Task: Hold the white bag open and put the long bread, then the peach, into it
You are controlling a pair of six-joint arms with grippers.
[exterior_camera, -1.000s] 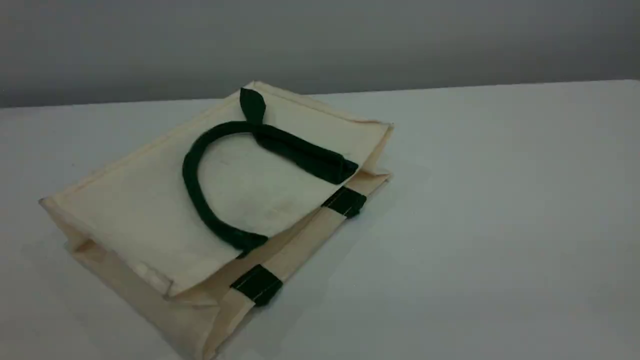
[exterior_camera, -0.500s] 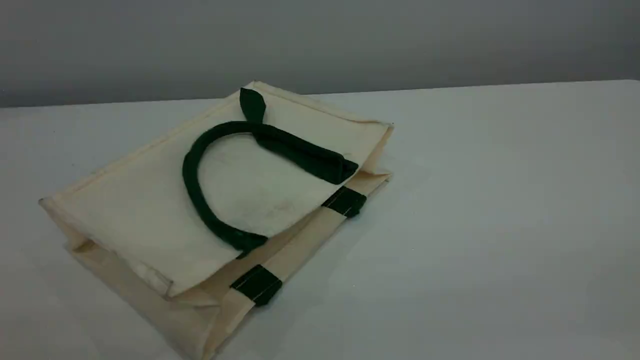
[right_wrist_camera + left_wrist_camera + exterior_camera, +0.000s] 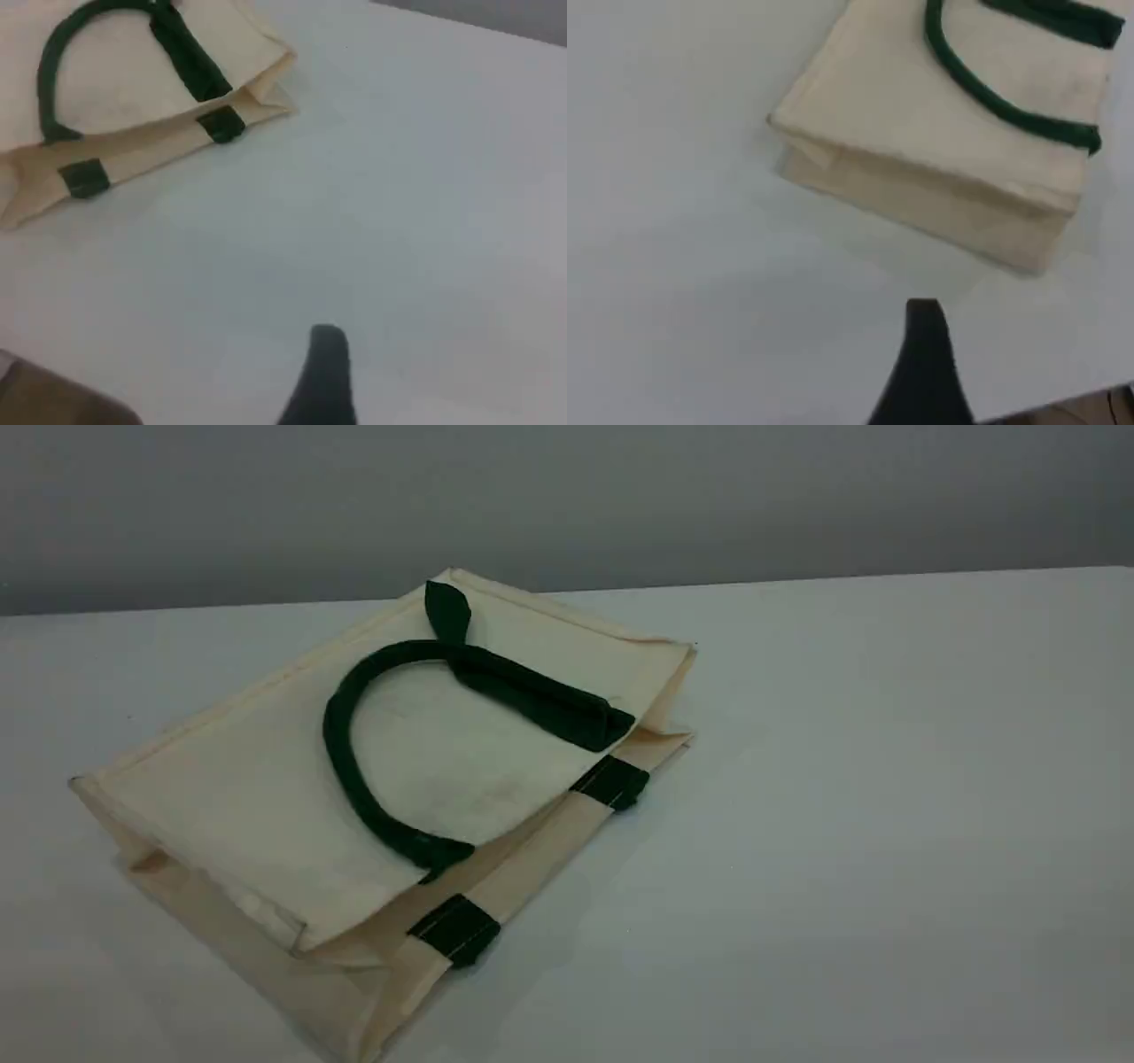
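**Figure.** Both claws hang over the worktop (image 3: 886, 824), and the white bag (image 3: 257, 806) lies flat on it.

**(a) Left wrist view.** We see the left claw (image 3: 925, 328) as a single dark fingertip at the bottom edge of the view, above bare worktop. Its jaws stand spread wide and grip nothing. The white bag lies ahead of this claw and a little to its right, near but not touching. The bag's folded side is turned toward the fingertip.

**(b) Right wrist view.** We see the right claw (image 3: 325, 354) likewise as one dark fingertip above bare worktop, with its jaws spread wide and nothing between them. From this claw the bag lies ahead and well off to the left, clearly apart. The side it presents is the mouth edge, where two dark green strap patches (image 3: 84, 177) sit on the lower panel.

**(c) Scene view.** We note that the bag is collapsed, with its two cream panels lying one on the other. The mouth is only slightly parted along the patched edge. One dark green loop handle (image 3: 337, 731) is folded back and rests on the upper panel. It curves away from the mouth edge toward the bag's middle, and one length of it lies flattened into a broad strap
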